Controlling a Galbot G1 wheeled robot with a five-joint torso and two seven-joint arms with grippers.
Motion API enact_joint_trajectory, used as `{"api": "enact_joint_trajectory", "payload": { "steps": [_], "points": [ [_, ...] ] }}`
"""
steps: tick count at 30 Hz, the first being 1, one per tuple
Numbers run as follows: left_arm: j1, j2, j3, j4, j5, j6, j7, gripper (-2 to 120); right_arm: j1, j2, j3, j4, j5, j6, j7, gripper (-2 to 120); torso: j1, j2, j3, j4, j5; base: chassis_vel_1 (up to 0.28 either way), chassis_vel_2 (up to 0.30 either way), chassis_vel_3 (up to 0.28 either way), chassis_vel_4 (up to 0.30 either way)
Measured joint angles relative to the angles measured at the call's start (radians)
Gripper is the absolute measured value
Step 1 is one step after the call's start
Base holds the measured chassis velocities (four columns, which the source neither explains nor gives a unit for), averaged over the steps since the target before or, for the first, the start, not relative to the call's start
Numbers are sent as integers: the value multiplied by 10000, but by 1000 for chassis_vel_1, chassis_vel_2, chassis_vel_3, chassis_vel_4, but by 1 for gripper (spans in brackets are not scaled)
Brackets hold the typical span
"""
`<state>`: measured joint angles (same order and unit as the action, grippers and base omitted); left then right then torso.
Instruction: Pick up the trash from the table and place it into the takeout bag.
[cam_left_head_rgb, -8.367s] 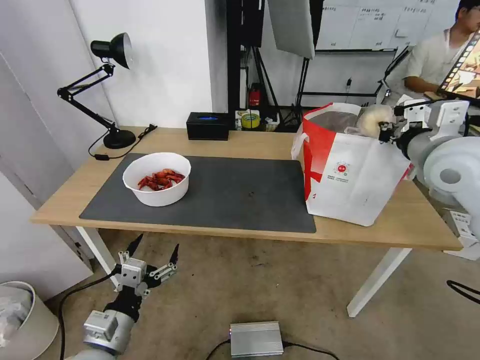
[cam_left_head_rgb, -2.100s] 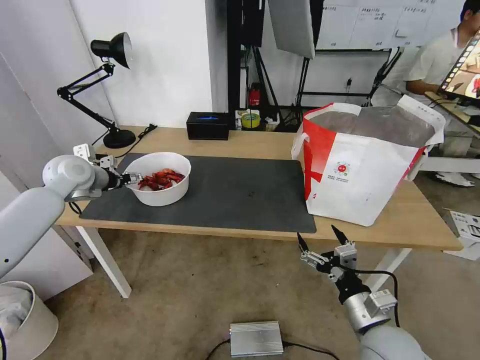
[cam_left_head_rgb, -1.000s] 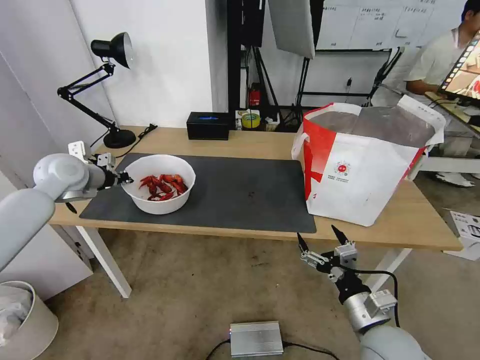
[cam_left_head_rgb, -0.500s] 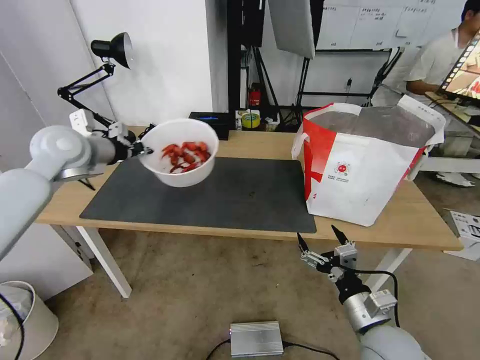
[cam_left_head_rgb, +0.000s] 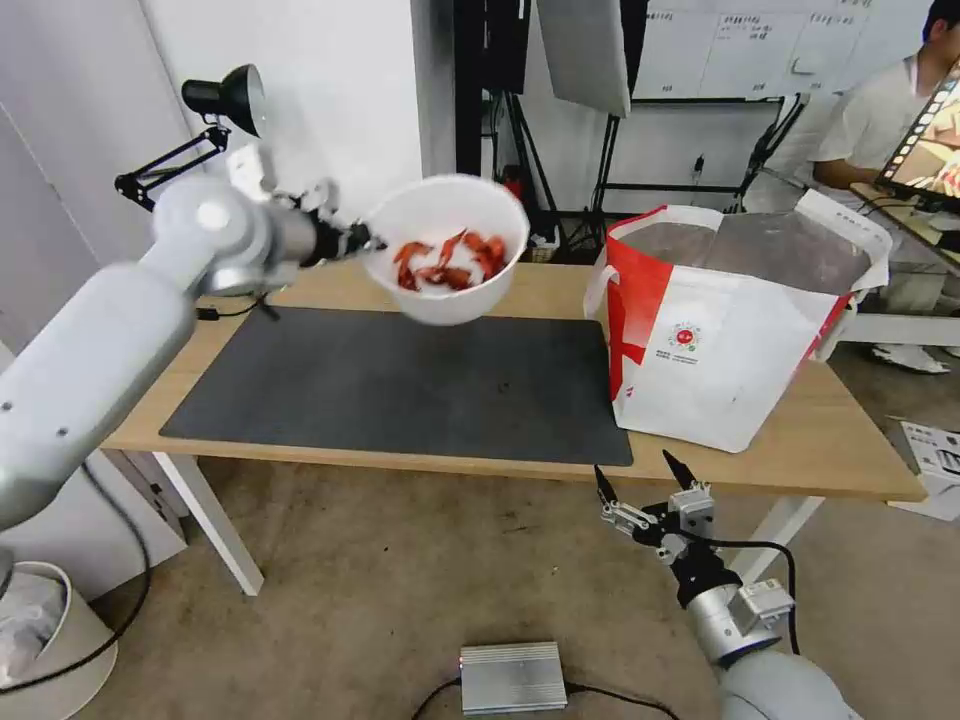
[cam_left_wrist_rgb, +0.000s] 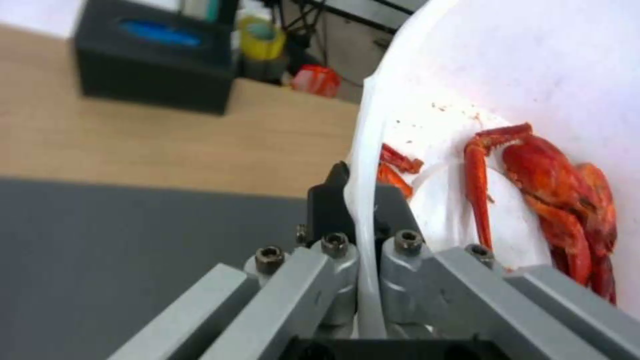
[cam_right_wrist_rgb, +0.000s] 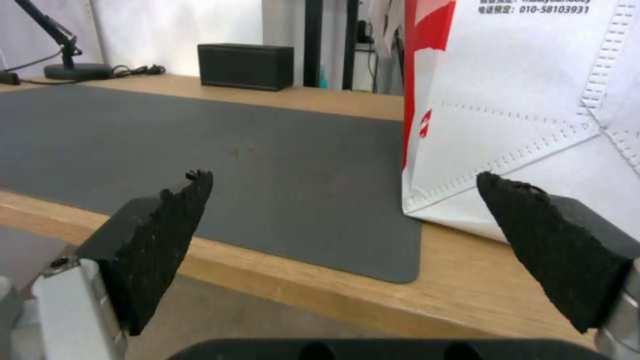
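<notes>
- Now the white bowl (cam_left_head_rgb: 447, 250) hangs in the air above the far part of the table (cam_left_head_rgb: 530, 290), higher and nearer the takeout bag (cam_left_head_rgb: 720, 320) than 0.5 s ago, when it was just over the mat's left end; 1 s ago it stood on the mat.
- Since then the left arm has swung up and toward the middle, while the left gripper (cam_left_head_rgb: 365, 240) keeps the bowl's rim pinched on the side away from the bag.
- From the left wrist view, the left gripper's 2 fingers (cam_left_wrist_rgb: 393, 210) are clamped tight on the thin white rim (cam_left_wrist_rgb: 365, 210), 1 inside and 1 outside.
- Inside the bowl lie red crayfish shells (cam_left_head_rgb: 450, 262), slid toward the lower wall as the bowl tips toward the camera.
- The takeout bag stands upright on the right part of the table, its mouth open and the silver lining (cam_left_head_rgb: 770, 245) showing; what lies inside cannot be made out.
- The dark grey mat (cam_left_head_rgb: 400, 385) lies between the bowl's former spot and the bag.
- The right gripper (cam_left_head_rgb: 645, 478) stays below the table's front edge, spread wide and holding nothing, as in the last 3 earlier frames.
</notes>
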<state>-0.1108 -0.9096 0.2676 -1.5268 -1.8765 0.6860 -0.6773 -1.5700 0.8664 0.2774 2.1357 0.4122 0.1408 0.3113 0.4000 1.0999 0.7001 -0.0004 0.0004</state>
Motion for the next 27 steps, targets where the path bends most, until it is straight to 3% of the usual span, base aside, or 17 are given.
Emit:
{"api": "enact_joint_trajectory", "payload": {
  "steps": [1, 5, 10, 16, 20, 27],
  "points": [
    [0, 0, 0, 0, 0, 0, 0, 0, 0, 0, 0, 0, 0, 0, 0, 100, 0, 0, 0, 0, 0, 0, 0, 0, 0],
    [-1202, -1156, 805, 1024, -16, -19, -4, 0, 0, 0, -1, 0, 0, 0, -2, 100, -1, 0, 0, 5, -5, 0, 0, 0, 0],
    [-1762, -2020, 1119, 1947, -1, -21, -4, 0, 0, 0, 0, 0, 0, 0, 0, 100, 0, -1, 0, 1, 0, 0, 0, 0, 0],
    [-2176, -3183, 1225, 3026, 299, -22, -6, 0, 0, 0, 0, 0, 0, 0, 0, 100, 0, -1, 0, 4, -2, 0, 0, 0, 0],
    [-2227, -3569, 1222, 3302, 447, -38, -6, 0, 0, 0, 0, 0, 0, 0, 0, 100, 0, 0, 0, 3, -2, 0, 0, 0, 0],
    [-2298, -4888, 1050, 4256, 991, -352, -114, 0, 0, 0, 0, 0, 0, 0, 0, 100, 0, -1, 0, 4, -3, 0, 0, 0, 0]
  ]
}}
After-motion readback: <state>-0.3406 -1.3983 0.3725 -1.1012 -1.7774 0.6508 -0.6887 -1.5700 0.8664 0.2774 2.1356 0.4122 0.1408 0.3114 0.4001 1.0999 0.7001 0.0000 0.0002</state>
